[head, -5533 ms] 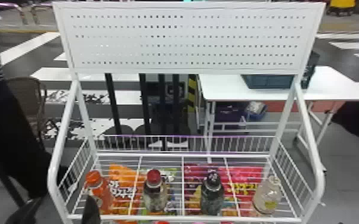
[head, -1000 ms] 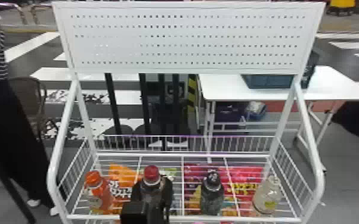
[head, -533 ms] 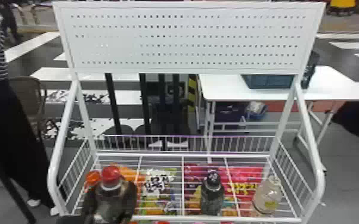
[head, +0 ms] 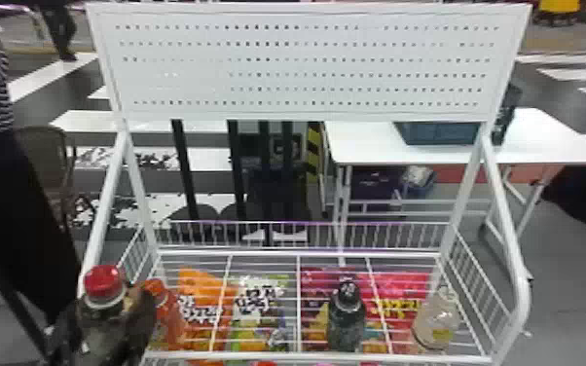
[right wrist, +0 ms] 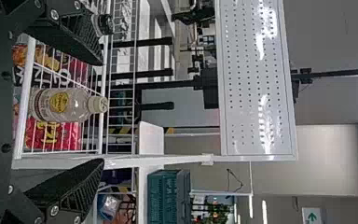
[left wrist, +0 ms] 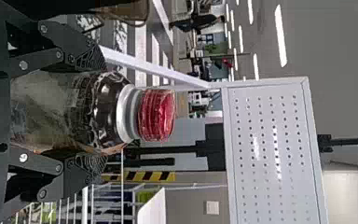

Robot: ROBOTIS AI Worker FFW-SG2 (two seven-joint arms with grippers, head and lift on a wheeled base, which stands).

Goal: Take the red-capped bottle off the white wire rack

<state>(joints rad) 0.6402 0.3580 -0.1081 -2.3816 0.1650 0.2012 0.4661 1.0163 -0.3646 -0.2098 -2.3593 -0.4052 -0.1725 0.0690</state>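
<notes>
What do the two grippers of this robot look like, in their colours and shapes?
The left gripper and the right gripper look alike: black, with jointed bars, silver-coloured screws and ribbed finger surfaces. The right one's fingers are wedge-shaped, narrowing towards the tips.

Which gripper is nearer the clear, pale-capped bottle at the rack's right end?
Right. The right gripper, open, has the clear bottle ahead of it; the left gripper is by the left side of the rack, gripping the red-capped bottle.
</notes>
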